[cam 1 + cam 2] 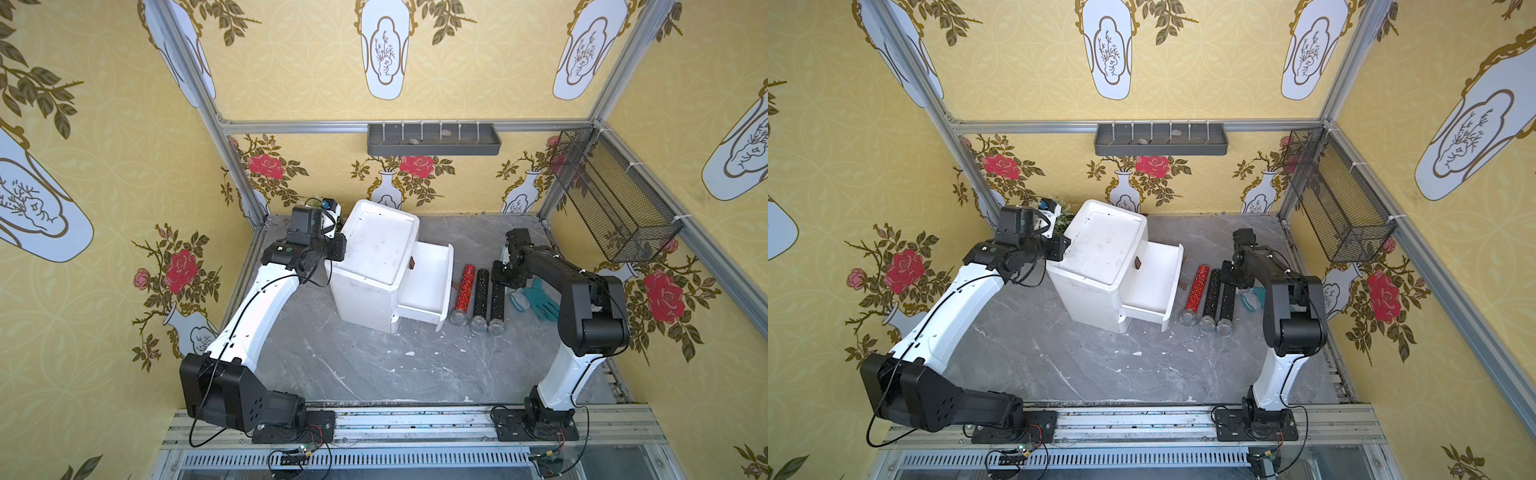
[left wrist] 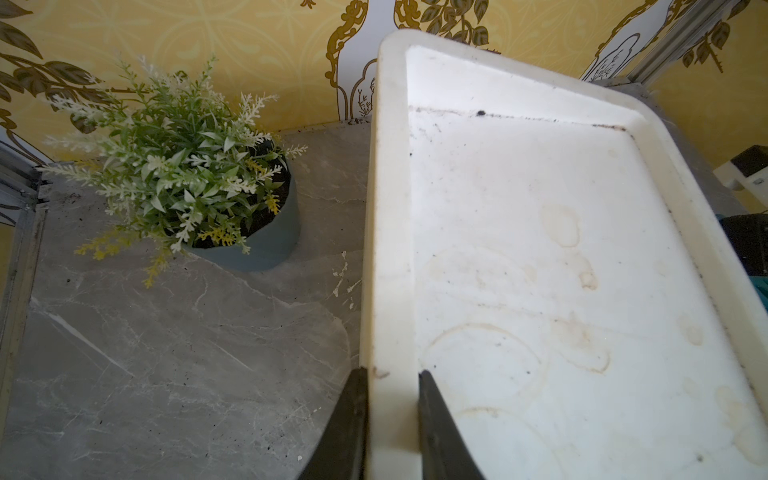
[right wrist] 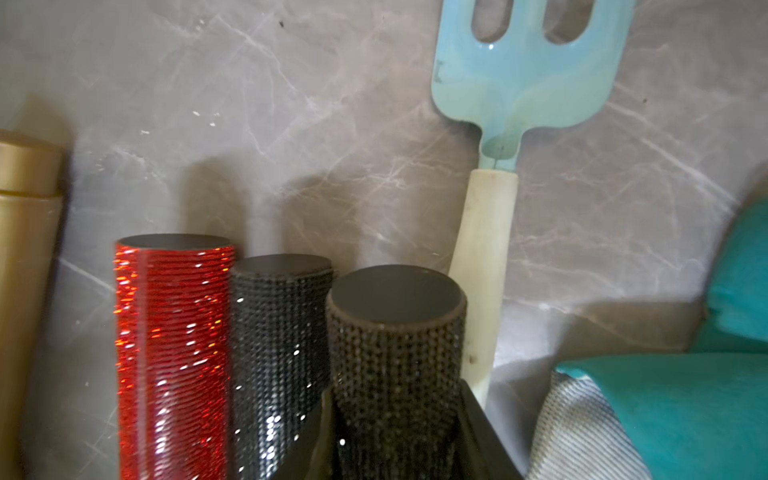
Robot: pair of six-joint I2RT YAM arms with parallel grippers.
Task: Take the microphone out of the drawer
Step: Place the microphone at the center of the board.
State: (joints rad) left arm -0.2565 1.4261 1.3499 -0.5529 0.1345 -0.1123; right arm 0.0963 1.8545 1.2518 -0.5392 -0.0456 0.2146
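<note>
Beside drawer (image 1: 428, 282), right pincer (image 3: 392, 399) clasps black microphone (image 3: 395, 324); left pincer (image 2: 390, 372) clamps cabinet rim (image 2: 388, 208).

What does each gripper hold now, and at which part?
Left gripper: cabinet, by its top rim. Right gripper: black microphone beside the fork, near its handle end.

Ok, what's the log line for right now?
left gripper: shut on cabinet rim | right gripper: shut on black microphone | drawer: open, looks empty
</note>
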